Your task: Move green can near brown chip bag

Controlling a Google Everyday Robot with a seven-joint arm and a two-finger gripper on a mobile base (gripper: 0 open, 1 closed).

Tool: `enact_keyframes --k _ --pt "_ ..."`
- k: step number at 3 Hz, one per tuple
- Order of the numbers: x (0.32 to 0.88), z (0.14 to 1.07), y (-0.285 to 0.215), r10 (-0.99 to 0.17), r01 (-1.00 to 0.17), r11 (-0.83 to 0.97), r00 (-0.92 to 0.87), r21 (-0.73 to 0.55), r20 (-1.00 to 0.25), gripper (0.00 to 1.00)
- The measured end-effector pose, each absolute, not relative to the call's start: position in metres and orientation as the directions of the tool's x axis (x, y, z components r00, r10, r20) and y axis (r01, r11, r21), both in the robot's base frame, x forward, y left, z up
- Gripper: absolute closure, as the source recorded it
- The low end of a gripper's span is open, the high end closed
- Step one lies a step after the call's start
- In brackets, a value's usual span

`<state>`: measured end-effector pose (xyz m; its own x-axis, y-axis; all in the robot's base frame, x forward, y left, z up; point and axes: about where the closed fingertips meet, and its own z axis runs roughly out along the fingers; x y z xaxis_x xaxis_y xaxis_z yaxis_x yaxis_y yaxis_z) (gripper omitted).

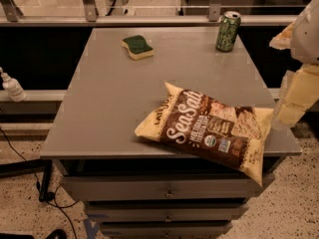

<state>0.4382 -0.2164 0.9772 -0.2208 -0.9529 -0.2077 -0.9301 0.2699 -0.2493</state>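
The green can stands upright at the far right corner of the grey table. It has a silver top with a pull tab. The brown chip bag lies flat at the table's front right, with white "Sea Salt" script and pale yellow ends, and its lower corner hangs over the front edge. My gripper hangs at the right edge of the view, just off the table's right side, next to the bag's right end. It is well in front of the can and holds nothing that I can see.
A green-topped yellow sponge lies at the table's far middle-left. Drawers sit under the tabletop. A small white bottle stands on a ledge to the left. A railing runs behind the table.
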Motion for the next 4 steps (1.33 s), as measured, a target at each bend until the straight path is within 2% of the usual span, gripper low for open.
enact_keyframes --k 2,4 --pt "0.452 0.967 -0.22 -0.941 -0.918 0.297 -0.234 -0.264 -0.244 0.0" --pt "0.544 0.93 -0.23 -0.86 -0.829 0.441 -0.281 -0.344 -0.427 0.0"
